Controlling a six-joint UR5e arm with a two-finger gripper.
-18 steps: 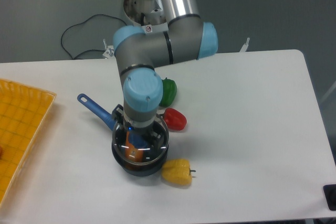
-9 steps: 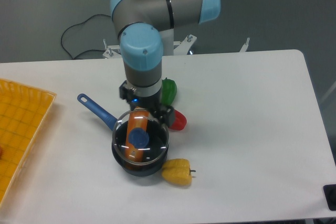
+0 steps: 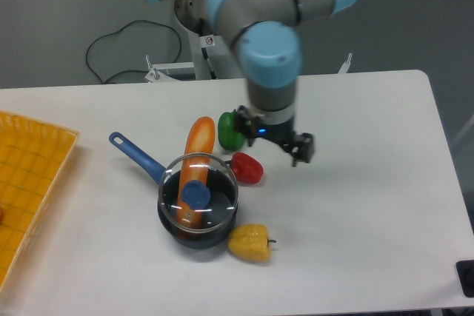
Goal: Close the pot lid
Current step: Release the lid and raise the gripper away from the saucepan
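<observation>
The pot (image 3: 194, 227), a small dark saucepan with a blue handle (image 3: 135, 155), stands left of the table's middle. The glass lid (image 3: 216, 196) with its blue knob (image 3: 195, 194) lies on top of the pot. A long orange vegetable (image 3: 200, 138) shows through the glass and sticks out past the pot's far rim, so the lid rests on it. My gripper (image 3: 278, 142) hangs open and empty to the upper right of the pot, well clear of the lid.
A green pepper (image 3: 228, 129) lies just left of the gripper. A red pepper (image 3: 246, 168) touches the pot's right side and a yellow pepper (image 3: 249, 242) sits at its front. A yellow tray (image 3: 29, 183) fills the left edge.
The gripper let go of the lid's knob, rose and swung right, away from the pot. The lid stays on the pot and the orange vegetable is still partly under the glass.
</observation>
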